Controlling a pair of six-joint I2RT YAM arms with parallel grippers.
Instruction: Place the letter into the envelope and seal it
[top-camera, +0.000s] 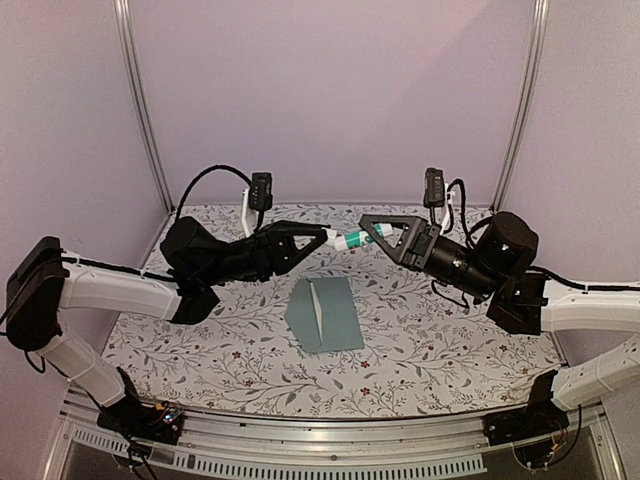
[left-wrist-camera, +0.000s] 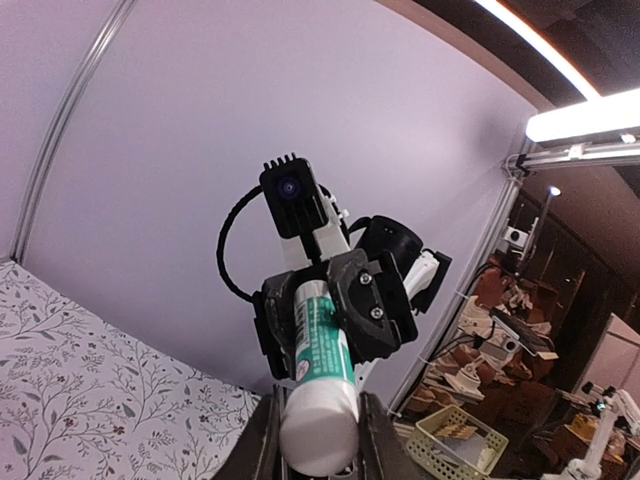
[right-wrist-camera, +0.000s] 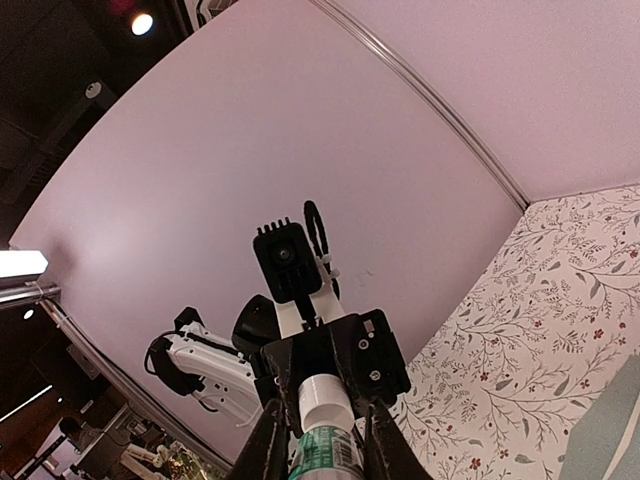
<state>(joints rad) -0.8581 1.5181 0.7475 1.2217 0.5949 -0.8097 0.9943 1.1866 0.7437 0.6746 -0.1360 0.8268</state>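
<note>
The pale teal envelope (top-camera: 334, 318) lies flat on the table's middle, with a whitish strip (top-camera: 316, 308) standing up along it. The letter is not in view. Above the table, behind the envelope, a white-and-green glue stick (top-camera: 350, 241) hangs level between the two grippers. My left gripper (top-camera: 325, 238) is shut on its white end (left-wrist-camera: 318, 432). My right gripper (top-camera: 373, 236) is shut on its green labelled body (right-wrist-camera: 327, 458). In the left wrist view the right gripper's fingers (left-wrist-camera: 372, 310) clamp the green part (left-wrist-camera: 322, 345). The right wrist view shows the white end (right-wrist-camera: 324, 397) running into the left gripper's fingers (right-wrist-camera: 370, 355).
The table (top-camera: 420, 340) has a floral cloth and is walled by lilac panels with metal posts (top-camera: 140, 110). Both arms reach inward from the near corners. A corner of the envelope (right-wrist-camera: 622, 440) shows at the right wrist view's lower right.
</note>
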